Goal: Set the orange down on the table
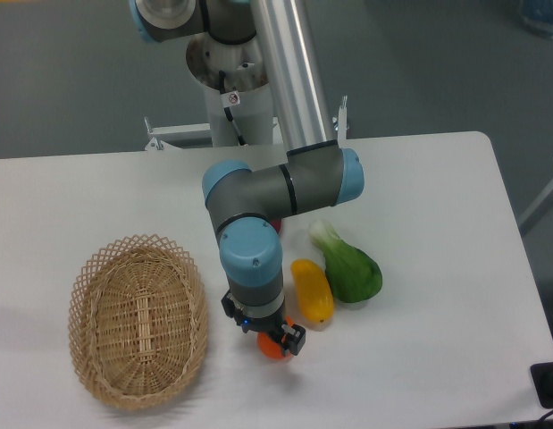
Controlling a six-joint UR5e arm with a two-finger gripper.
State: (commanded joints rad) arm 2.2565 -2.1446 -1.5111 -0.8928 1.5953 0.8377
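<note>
A dull grey-green floor surrounds the scene under even, soft light, with a pale blue object at the top right corner and a dark item at the lower right edge.

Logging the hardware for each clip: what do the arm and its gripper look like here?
The arm has a polished silver tube link, dark grey joint housings and light blue round end caps. A black cable runs by the white base. The gripper is small, black and blocky, with a tiny blue light; its fingers are mostly hidden.

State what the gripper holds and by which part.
The gripper sits over the orange, seemingly closed around its top; the fingers are hidden, so the hold cannot be confirmed.
</note>
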